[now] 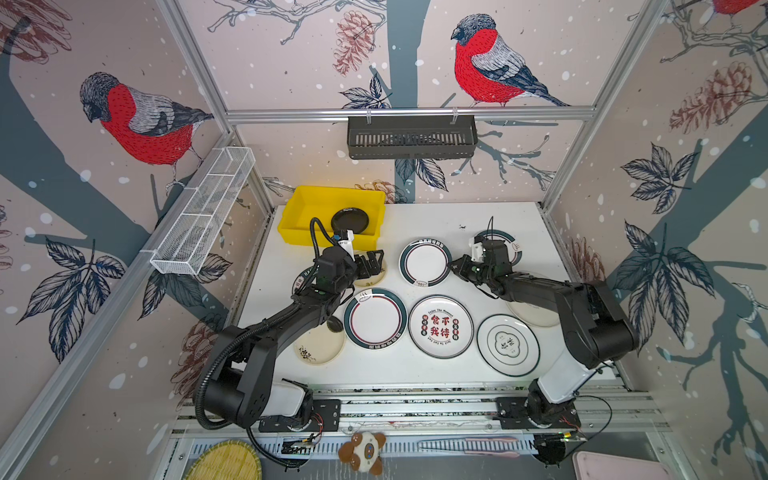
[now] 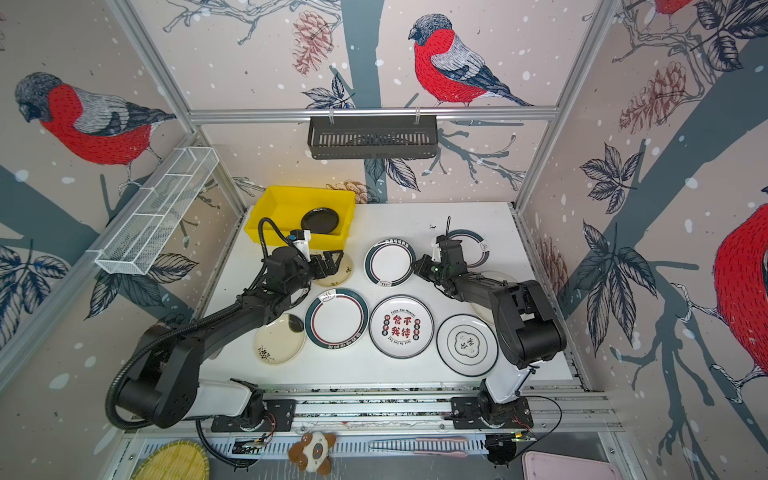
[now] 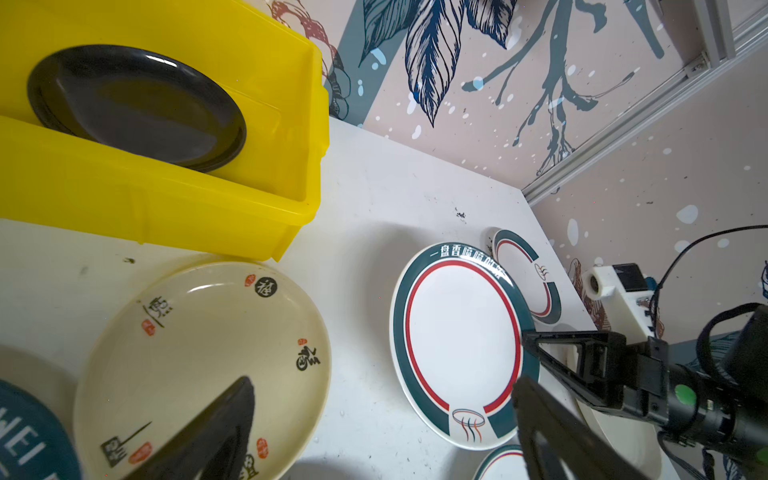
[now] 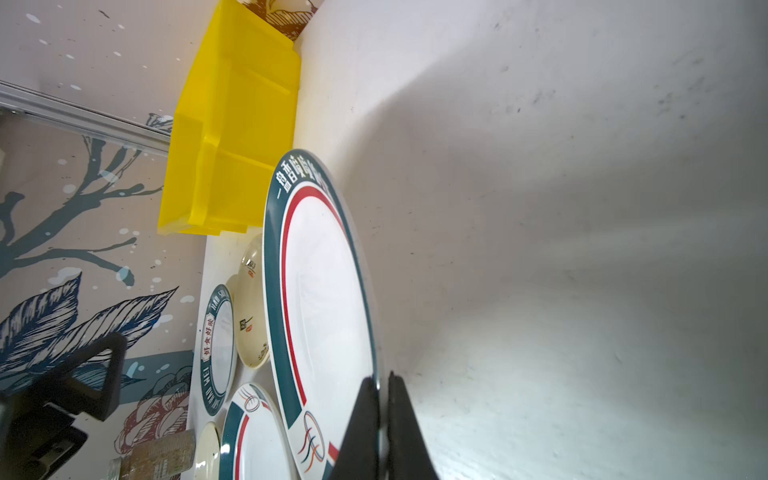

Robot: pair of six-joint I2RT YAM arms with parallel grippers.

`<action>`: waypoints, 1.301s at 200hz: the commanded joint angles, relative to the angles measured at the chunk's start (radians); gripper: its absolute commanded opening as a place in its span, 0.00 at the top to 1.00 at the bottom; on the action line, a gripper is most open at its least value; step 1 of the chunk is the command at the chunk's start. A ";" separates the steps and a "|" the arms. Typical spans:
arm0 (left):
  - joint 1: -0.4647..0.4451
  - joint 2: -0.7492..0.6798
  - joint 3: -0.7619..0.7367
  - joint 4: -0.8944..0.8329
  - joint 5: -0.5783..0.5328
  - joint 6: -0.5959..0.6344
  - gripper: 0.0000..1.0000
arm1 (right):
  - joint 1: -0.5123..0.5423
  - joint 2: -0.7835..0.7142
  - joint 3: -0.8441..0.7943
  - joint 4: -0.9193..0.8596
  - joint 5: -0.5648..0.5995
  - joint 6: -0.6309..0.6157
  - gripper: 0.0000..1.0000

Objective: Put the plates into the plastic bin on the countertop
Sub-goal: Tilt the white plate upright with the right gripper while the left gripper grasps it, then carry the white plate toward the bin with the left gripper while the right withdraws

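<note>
The yellow plastic bin [image 1: 297, 208] [image 3: 166, 199] stands at the back left of the white countertop [image 1: 419, 370], with the all-black plate [image 1: 350, 220] [image 3: 137, 108] inside it. My right gripper [image 1: 454, 266] [image 4: 380, 386] is shut on the right rim of a white plate with a green and red rim [image 1: 424, 262] [image 4: 324, 299]. My left gripper [image 1: 374, 262] [image 3: 374, 415] hangs open over a cream plate [image 3: 199, 357] just in front of the bin. Several more plates lie along the front, among them one with red Chinese writing [image 1: 440, 326].
A black slotted basket [image 1: 411, 137] hangs on the back wall and a white wire basket [image 1: 203, 212] on the left wall. Another green-rimmed plate [image 1: 509, 243] lies behind the right wrist. A bamboo disc [image 1: 224, 461], a plush toy [image 1: 363, 451] and a pink tray [image 1: 615, 465] lie below the front rails.
</note>
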 commanded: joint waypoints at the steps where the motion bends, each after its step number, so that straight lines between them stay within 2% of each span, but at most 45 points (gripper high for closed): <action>1: -0.026 0.040 0.036 -0.001 0.026 0.008 0.04 | -0.006 -0.052 -0.014 0.032 -0.037 0.034 1.00; 39: -0.068 0.134 0.093 0.039 0.111 -0.015 0.06 | -0.008 -0.147 -0.033 0.034 -0.066 0.062 1.00; 74: -0.086 0.204 0.146 0.069 0.180 -0.043 0.15 | -0.008 -0.219 -0.041 0.014 -0.071 0.058 1.00; 119: -0.125 0.280 0.238 0.062 0.237 -0.057 0.36 | -0.009 -0.256 -0.053 0.000 -0.072 0.036 1.00; 137: -0.128 0.310 0.257 0.094 0.289 -0.087 0.48 | -0.009 -0.262 -0.059 -0.004 -0.069 0.028 1.00; 147: -0.128 0.318 0.260 0.111 0.296 -0.106 0.60 | -0.011 -0.267 -0.064 -0.004 -0.066 0.023 0.99; 165: -0.128 0.321 0.261 0.122 0.294 -0.123 0.74 | -0.011 -0.279 -0.070 -0.014 -0.061 0.013 0.99; 178: -0.127 0.321 0.266 0.115 0.290 -0.127 0.76 | -0.011 -0.289 -0.071 -0.022 -0.056 0.004 0.99; 187: -0.128 0.319 0.266 0.112 0.290 -0.127 0.85 | -0.011 -0.292 -0.073 -0.024 -0.056 -0.002 0.98; 197: -0.128 0.318 0.272 0.101 0.288 -0.127 0.92 | -0.010 -0.296 -0.075 -0.024 -0.059 -0.007 0.95; 211: -0.128 0.321 0.278 0.095 0.288 -0.127 0.94 | -0.011 -0.297 -0.079 -0.020 -0.064 -0.012 0.89; 223: -0.128 0.324 0.285 0.086 0.292 -0.126 1.00 | -0.011 -0.297 -0.083 -0.020 -0.064 -0.015 0.84; 237: -0.128 0.331 0.290 0.062 0.292 -0.124 1.00 | -0.012 -0.299 -0.086 -0.018 -0.068 -0.014 0.78; 260: -0.129 0.331 0.290 0.075 0.291 -0.128 1.00 | -0.014 -0.314 -0.086 -0.013 -0.073 -0.015 0.48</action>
